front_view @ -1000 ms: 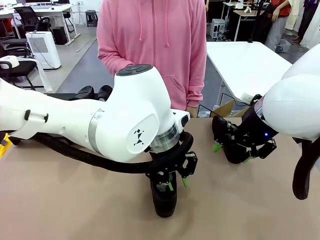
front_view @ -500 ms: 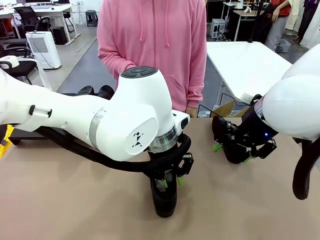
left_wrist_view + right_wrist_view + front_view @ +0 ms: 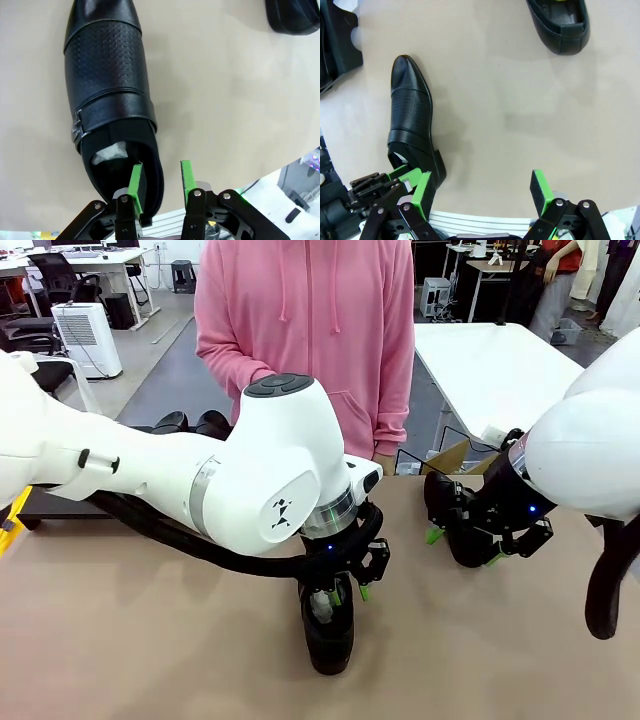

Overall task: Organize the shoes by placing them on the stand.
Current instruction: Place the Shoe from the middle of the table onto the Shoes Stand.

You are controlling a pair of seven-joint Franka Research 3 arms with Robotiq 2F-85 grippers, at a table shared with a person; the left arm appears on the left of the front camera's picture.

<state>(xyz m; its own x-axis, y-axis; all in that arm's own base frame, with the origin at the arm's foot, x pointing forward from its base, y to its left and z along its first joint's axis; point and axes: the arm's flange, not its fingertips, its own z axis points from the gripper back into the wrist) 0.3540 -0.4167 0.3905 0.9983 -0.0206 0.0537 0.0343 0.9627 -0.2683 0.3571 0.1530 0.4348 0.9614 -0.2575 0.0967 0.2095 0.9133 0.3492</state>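
At lower centre of the front view the left gripper (image 3: 344,593) straddles only the thin heel wall of a shoe (image 3: 328,635) on the tabletop (image 3: 150,640), so it may swing or slip when lifted; the right gripper (image 3: 480,192) stands wide apart.

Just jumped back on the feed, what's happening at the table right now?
The left claw is part open around the heel wall of a black shoe standing on the tan table, one pad inside the opening and one outside. The right claw hangs open above the table, holding nothing; another shoe lies by it. Two more shoes sit at the back left by the black stand. A person in a pink hoodie stands watching.
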